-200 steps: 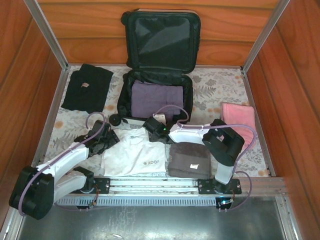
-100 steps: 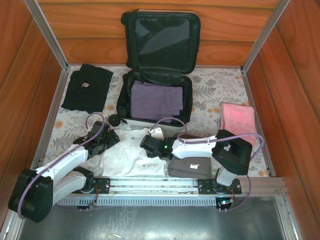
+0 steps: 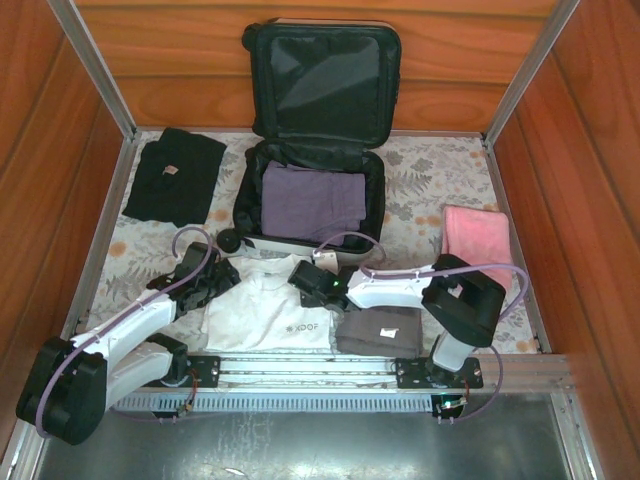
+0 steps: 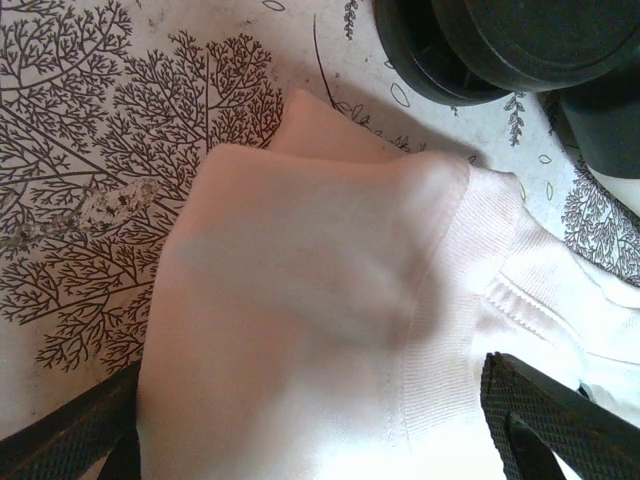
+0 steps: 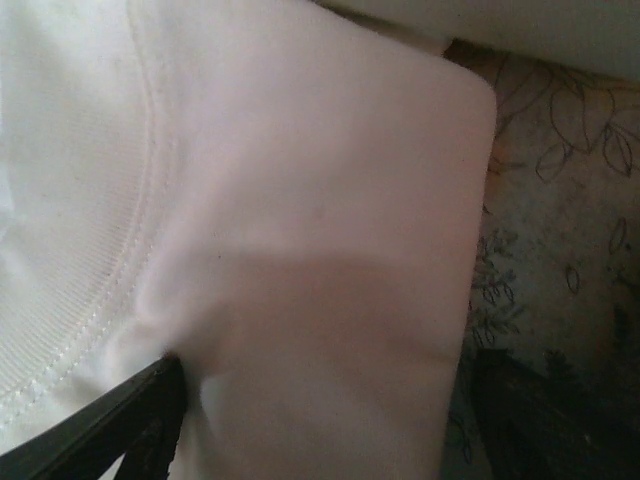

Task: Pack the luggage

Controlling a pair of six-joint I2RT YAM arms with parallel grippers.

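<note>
Luggage, a small hard-shell suitcase with a white shell and black fabric lining (image 3: 325,90), stands open at the far middle of the leaf-printed table cover (image 3: 420,185). Its lid is propped upright and a folded purple garment (image 3: 312,205) lies in its base. Just on the near side of the suitcase lies a folded white T-shirt (image 3: 270,305), which I judge to be the item in hand. Your left gripper (image 3: 215,280) sits at the shirt corner nearest the suitcase's black wheel (image 4: 470,40), jaws spread wide with the folded corner between them and nothing pinched. Your right gripper (image 3: 308,282) sits at the other suitcase-side corner, likewise spread and holding nothing, with one finger (image 5: 110,430) low beside the collar seam. To do this step well, get a finger under every layer at each corner before you close; catching only the top layer would likely open the fold. Close both grippers together, lift level, and raise the shirt high enough to clear the suitcase's near wall before laying it flat on the purple garment. Keep the left fingers off the wheel. Mind the folded dark brown garment (image 3: 378,328) nearer you than the suitcase, under your right arm, so the arm does not drag it.
</note>
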